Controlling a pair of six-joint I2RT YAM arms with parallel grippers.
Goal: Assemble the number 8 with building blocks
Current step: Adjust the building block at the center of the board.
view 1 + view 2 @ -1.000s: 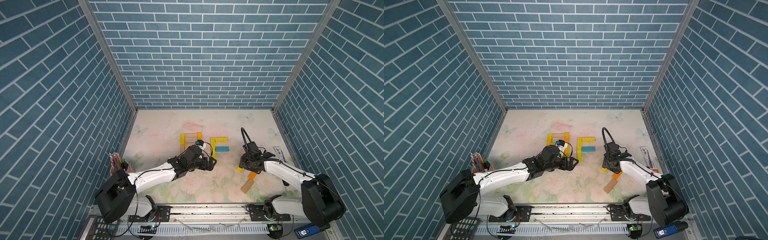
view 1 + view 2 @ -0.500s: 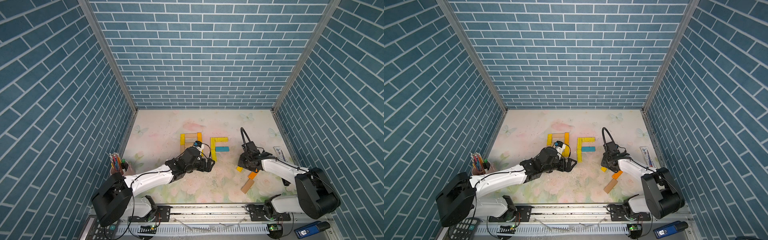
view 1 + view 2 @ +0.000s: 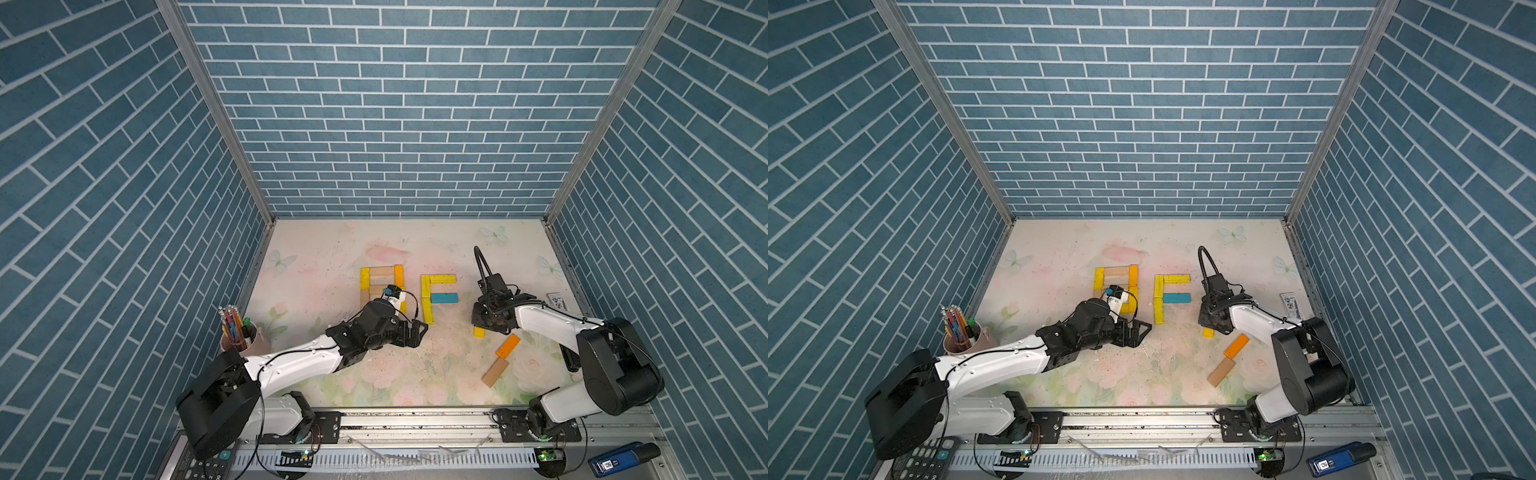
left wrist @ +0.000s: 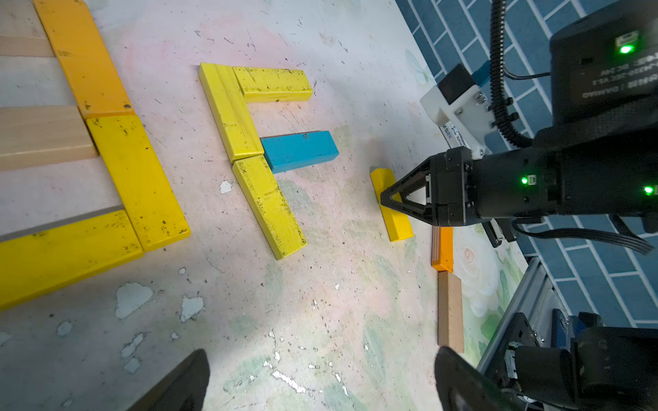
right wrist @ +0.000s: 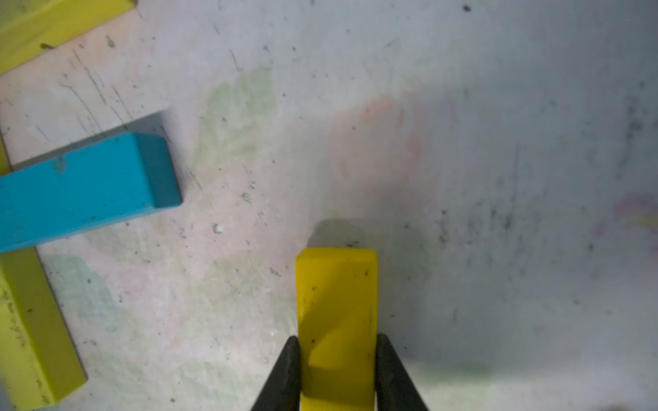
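Right gripper [image 5: 337, 347] clamps a yellow block [image 5: 336, 284] on the mat [image 5: 498, 178], near the teal block [image 5: 78, 188] but not touching; left gripper [image 3: 417, 332] hangs with jaws wide apart, empty, beside the laid blocks [image 3: 427, 291].

Bare mat [image 5: 249, 170] lies open between the teal plank [image 5: 82, 188] and the yellow plank [image 5: 336, 302] clamped in my right gripper [image 5: 338, 338]. Nearer my base, the orange plank [image 3: 508, 346] and tan plank [image 3: 495, 372] block the way. My left gripper [image 3: 417, 332] bounds the opposite side.

Bright even top views, edges bowed, right wrist view dim, soft, shadowed
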